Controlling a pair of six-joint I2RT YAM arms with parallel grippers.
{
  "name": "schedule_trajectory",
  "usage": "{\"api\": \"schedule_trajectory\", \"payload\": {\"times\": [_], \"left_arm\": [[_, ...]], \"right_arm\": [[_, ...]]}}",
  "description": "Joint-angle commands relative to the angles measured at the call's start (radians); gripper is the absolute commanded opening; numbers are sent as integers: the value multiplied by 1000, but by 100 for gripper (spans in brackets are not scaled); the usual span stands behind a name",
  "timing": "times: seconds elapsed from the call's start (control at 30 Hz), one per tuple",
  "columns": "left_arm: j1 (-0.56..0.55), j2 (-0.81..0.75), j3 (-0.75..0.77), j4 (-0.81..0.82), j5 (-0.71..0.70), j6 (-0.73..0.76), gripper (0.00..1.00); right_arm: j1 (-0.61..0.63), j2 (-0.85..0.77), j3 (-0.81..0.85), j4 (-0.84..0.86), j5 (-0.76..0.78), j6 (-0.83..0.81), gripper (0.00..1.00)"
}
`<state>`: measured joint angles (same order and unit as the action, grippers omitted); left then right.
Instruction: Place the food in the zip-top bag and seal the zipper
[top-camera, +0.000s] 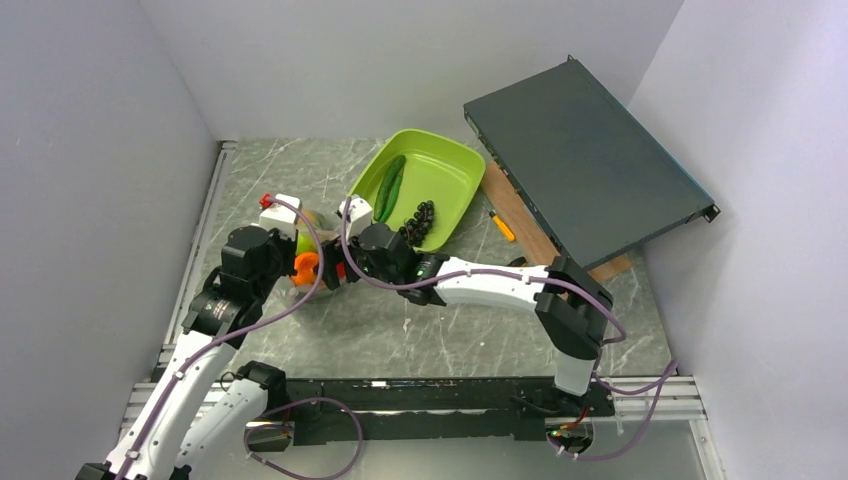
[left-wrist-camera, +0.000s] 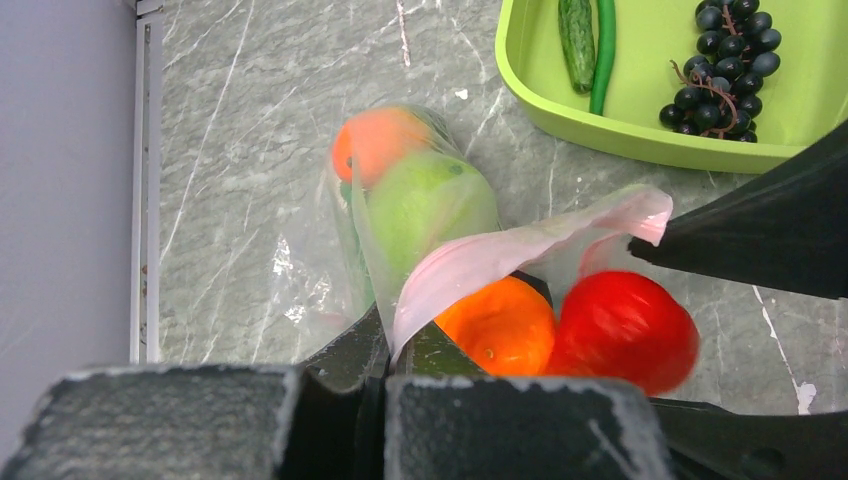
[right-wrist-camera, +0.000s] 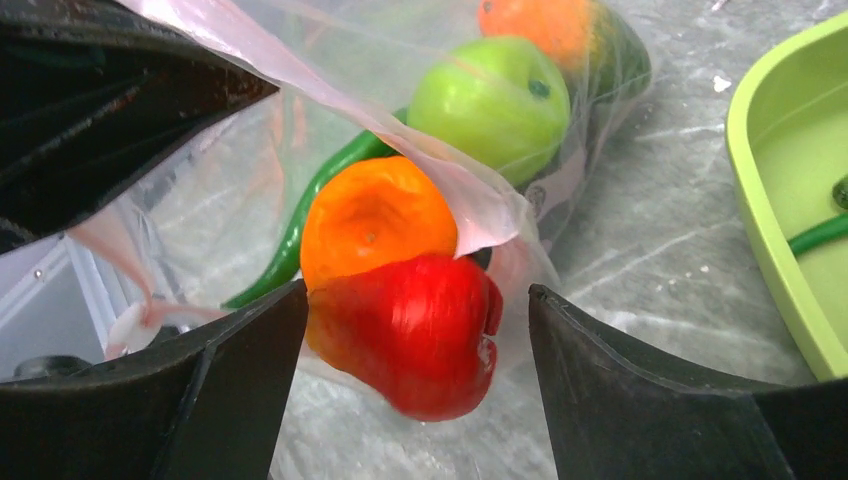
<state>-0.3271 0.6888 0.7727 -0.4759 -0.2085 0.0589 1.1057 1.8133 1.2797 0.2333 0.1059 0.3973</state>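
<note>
The zip-top bag (right-wrist-camera: 600, 170) lies on the table with its pink zipper (left-wrist-camera: 500, 255) lifted. My left gripper (left-wrist-camera: 385, 345) is shut on that pink edge and holds the mouth up. Deep inside the bag are a green apple (right-wrist-camera: 490, 100), an orange-and-green fruit and a green pod (right-wrist-camera: 300, 215). At the mouth, under the raised lip, sit an orange (right-wrist-camera: 375, 215) and a red pepper (right-wrist-camera: 410, 330). My right gripper (right-wrist-camera: 418, 290) is open around the pepper, with a clear gap on the pepper's right side.
The lime-green tray (top-camera: 455, 165) behind the bag holds a cucumber (top-camera: 388, 188), a thin green pod (left-wrist-camera: 603, 50) and dark grapes (top-camera: 418, 222). A dark flat box (top-camera: 585, 160) rests on a wooden board (top-camera: 520, 215) at the right, with an orange-handled screwdriver (top-camera: 502, 226) beside it.
</note>
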Motion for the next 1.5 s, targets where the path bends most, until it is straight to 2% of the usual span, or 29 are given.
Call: {"api": "schedule_trajectory", "payload": {"times": [0.0,0.1,0.33,0.5,0.67,0.83,0.97,1.07,1.13,1.2,1.27,1.33,1.47], "left_arm": [[-2,-11,31,73,-15,-12,0],[-3,-12,32,73,-12,-11,0],[-3,-11,32,75,-9,-12,0],[-3,-6,31,74,-8,-13,0],[-3,1,35,74,-1,-12,0],[-1,0,34,73,1,-13,0],[-1,0,33,72,-2,-13,0],[-1,1,34,71,-3,-13,0],[-1,2,34,70,-1,-13,0],[-1,0,34,69,-2,-13,0],[-1,-2,33,69,-2,-14,0],[-1,0,33,70,-2,-14,0],[-1,14,33,80,11,-10,0]], "right_arm": [[-2,-95,-20,-47,35,-39,83],[-5,-115,-44,-46,68,-48,85],[-13,-93,-41,-51,42,-1,85],[-14,-125,-80,-27,-36,11,85],[-19,-161,-148,44,-181,51,86],[-20,-127,-188,166,-219,102,86],[-20,-81,-149,195,-272,159,82],[-19,-49,-137,210,-290,196,70],[-18,-37,-133,198,-275,171,67],[-19,-44,-130,127,-183,79,69],[-23,-63,-135,19,-66,-18,73],[-24,-109,-196,4,-7,-109,78],[-31,-240,-313,-81,83,-151,82]]}}
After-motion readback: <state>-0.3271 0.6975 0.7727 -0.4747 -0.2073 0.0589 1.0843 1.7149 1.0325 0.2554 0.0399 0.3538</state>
